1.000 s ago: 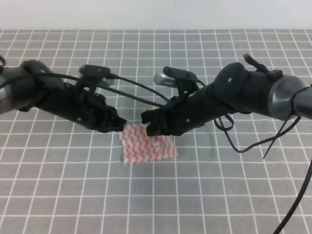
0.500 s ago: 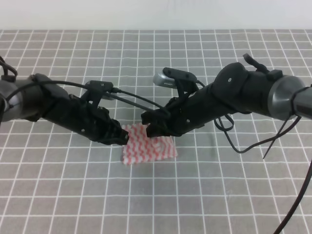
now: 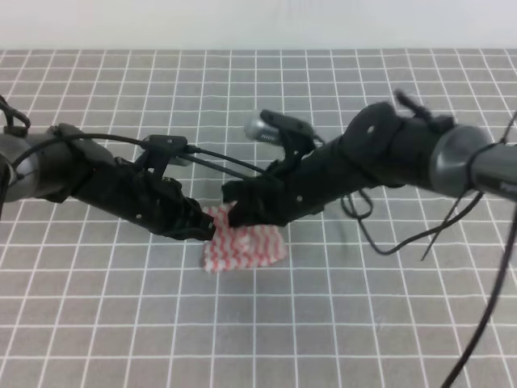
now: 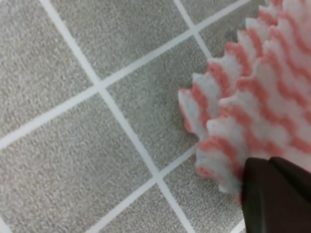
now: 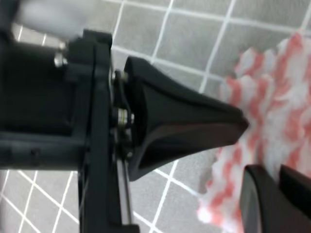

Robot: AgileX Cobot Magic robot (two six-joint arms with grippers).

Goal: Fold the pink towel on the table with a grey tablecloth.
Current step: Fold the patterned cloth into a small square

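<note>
Lying near the middle of the table with a grey tablecloth (image 3: 97, 323): the pink towel (image 3: 246, 246), flat on the grid, well away from every edge; looking already doubled, with one jagged layer sitting on another in the left wrist view, though hard to be sure.

Reaching in from the left side: the left hand (image 3: 206, 229), low at the towel's left far corner; showing only one dark fingertip (image 4: 277, 194) resting on the cloth; cannot tell how far open, or whether pinching anything.

Reaching in from the right side: the right hand (image 3: 230, 212), at the far edge of the towel, very close to the other hand; showing only a dark tip (image 5: 272, 199) at the cloth; cannot tell its opening either.

Doing this step well, probably: pinching just the corners, both layers together; lifting both hands evenly; carrying the far edge toward the near edge of the table; keeping the hands from bumping; lining up the jagged edges before letting go.

Stretching longer from left to right than from far to near; tipping a little, with the right end sitting slightly nearer the table's far edge.
</note>
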